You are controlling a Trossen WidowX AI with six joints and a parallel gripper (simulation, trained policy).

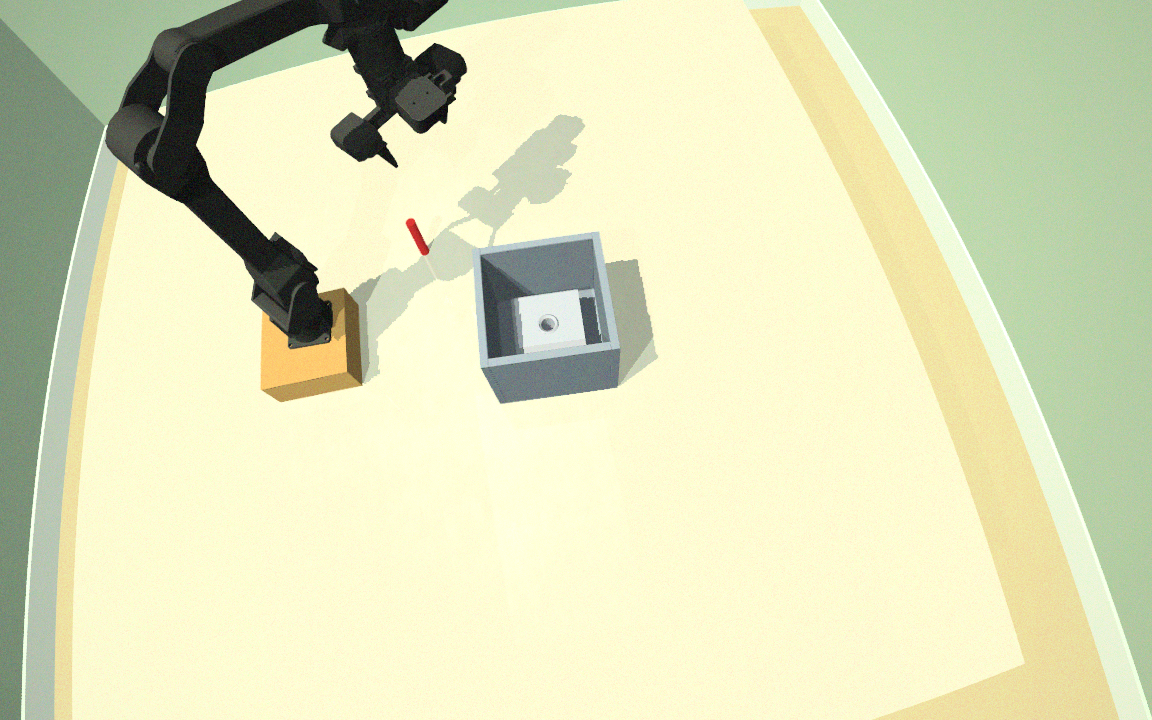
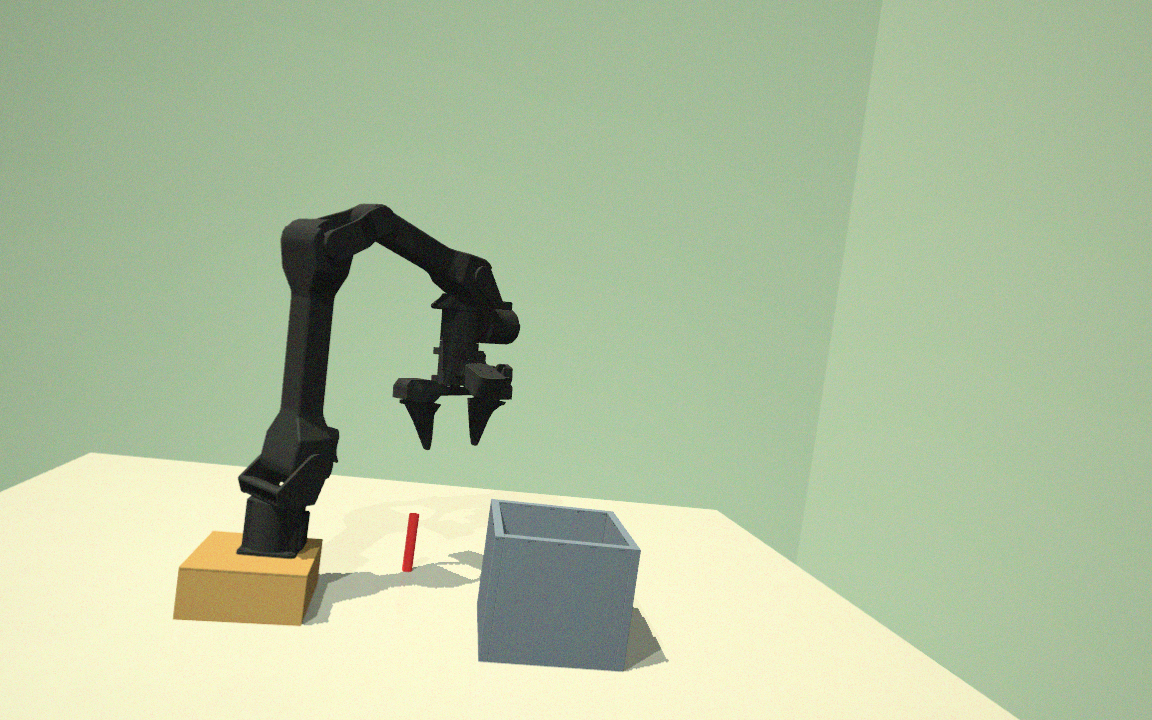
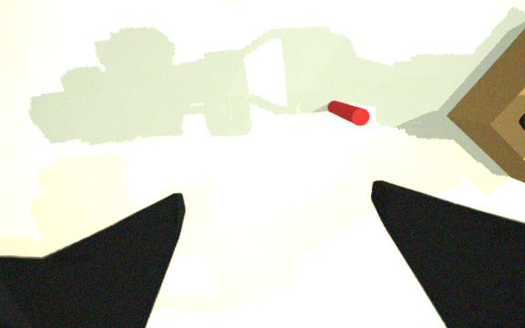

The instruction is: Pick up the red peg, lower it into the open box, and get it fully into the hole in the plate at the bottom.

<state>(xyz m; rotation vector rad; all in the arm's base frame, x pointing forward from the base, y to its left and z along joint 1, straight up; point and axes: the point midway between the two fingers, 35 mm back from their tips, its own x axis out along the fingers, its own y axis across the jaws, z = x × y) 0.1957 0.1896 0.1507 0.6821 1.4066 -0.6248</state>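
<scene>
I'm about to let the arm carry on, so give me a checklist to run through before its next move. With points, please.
- Pincer [image 1: 408, 150] [image 2: 450, 445] [image 3: 278, 195] open, holding nothing: ok
- Peg [image 1: 417, 236] [image 2: 410, 542] [image 3: 346, 112] upright on the table: ok
- Pincer lined up over the peg: not ok, the peg is off to one side in the wrist view
- Box [image 1: 553, 374] [image 2: 555, 601] open at the top: ok
- Hole [image 1: 548, 324] in the plate [image 1: 567, 338] unfilled: ok
- Hole wide enough for the peg: cannot tell
</scene>
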